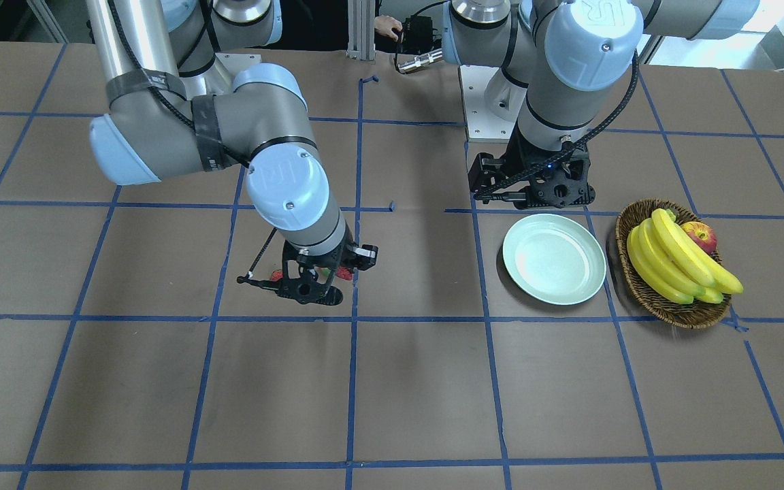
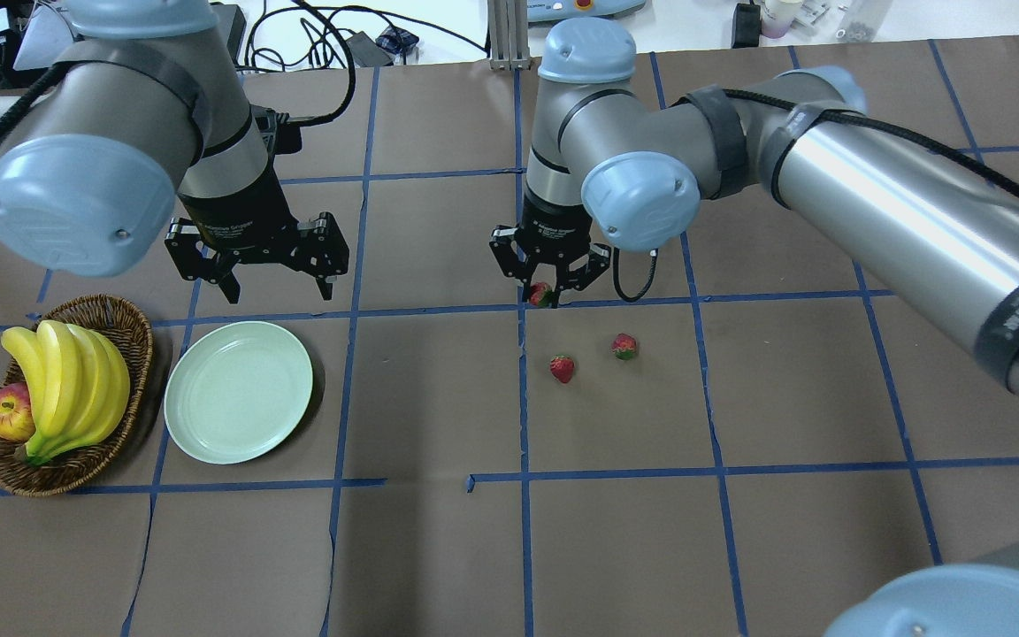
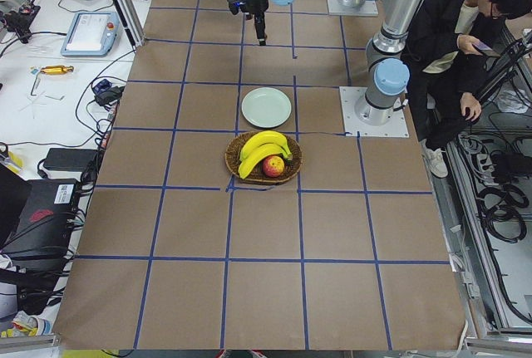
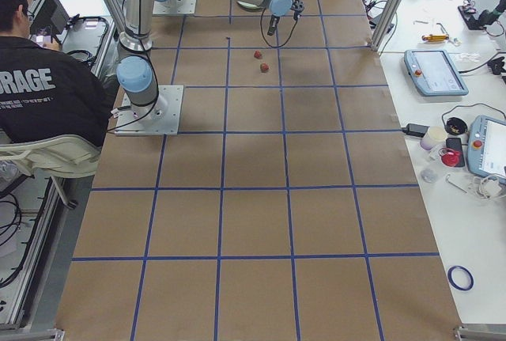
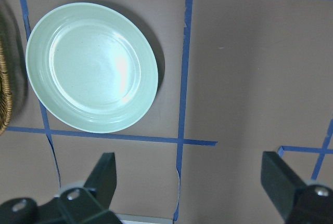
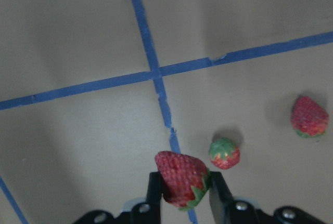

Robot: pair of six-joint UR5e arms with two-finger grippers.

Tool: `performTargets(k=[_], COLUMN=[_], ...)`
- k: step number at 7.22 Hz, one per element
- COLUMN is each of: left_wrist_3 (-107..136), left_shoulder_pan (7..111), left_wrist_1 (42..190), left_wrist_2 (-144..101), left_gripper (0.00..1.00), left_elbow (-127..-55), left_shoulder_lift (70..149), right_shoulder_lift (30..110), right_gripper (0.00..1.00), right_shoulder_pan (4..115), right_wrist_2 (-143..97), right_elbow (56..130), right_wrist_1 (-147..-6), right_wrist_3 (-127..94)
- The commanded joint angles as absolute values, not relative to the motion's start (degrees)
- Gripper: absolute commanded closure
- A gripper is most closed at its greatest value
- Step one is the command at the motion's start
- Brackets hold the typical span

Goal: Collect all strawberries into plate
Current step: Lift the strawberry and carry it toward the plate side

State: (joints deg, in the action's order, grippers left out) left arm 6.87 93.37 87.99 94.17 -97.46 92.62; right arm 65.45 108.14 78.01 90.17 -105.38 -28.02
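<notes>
Right of the table's middle, the right gripper (image 6: pixel 182 185) is clamped on the held strawberry (image 6: pixel 178 176), whose leafy end faces the palm and whose red tip points outward. A second strawberry (image 2: pixel 562 368) and a third strawberry (image 2: pixel 624 346) lie near it, apart, on open brown paper. Well to the left sits the plate (image 2: pixel 238 403), just beside a basket (image 2: pixel 134 341). The left gripper (image 2: pixel 279 290) hangs near the plate's far edge with its fingers spread wide. A joint cap (image 1: pixel 288 182) bears a UR mark.

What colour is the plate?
The plate is plain pale mint green, clearest in the left wrist view.
</notes>
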Motion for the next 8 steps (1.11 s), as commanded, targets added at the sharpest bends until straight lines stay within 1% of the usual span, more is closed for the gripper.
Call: performTargets(k=[1, 3, 4, 5, 6, 7, 8], left_wrist_3=[6.9, 6.9, 7.0, 7.2, 7.4, 7.7, 7.7], left_shoulder_pan=[93.4, 93.4, 93.5, 93.5, 93.6, 93.6, 93.7], left_wrist_1=[88.0, 87.5, 87.5, 87.5, 87.5, 87.5, 87.5], left_wrist_2=[94.0, 93.9, 93.9, 93.9, 93.9, 93.8, 93.8], left_gripper=[0.0, 0.0, 0.0, 0.0, 0.0, 0.0, 0.0], left_elbow=[-97.3, -97.5, -97.6, -97.9, -98.1, -98.1, -98.1], left_shoulder_lift=[92.5, 92.6, 92.6, 92.7, 92.7, 93.0, 93.1], right_shoulder_lift=[61.9, 59.5, 59.3, 59.2, 59.1, 59.1, 59.2], right_gripper=[1.0, 1.0, 0.98, 0.9, 0.53, 0.3, 0.0], right_shoulder_pan=[111.4, 112.4, 112.4, 112.4, 112.4, 112.4, 112.4], right_wrist_2=[75.5, 75.5, 75.5, 75.5, 75.5, 75.5, 75.5], right_elbow=[90.4, 92.5, 93.6, 94.3, 94.5, 94.4, 94.4], right_wrist_1=[-107.3, -110.3, -111.3, -111.4, -111.5, -111.6, -111.9], right_wrist_3=[-28.0, -27.8, -27.5, -27.3, -27.4, -27.4, -28.0])
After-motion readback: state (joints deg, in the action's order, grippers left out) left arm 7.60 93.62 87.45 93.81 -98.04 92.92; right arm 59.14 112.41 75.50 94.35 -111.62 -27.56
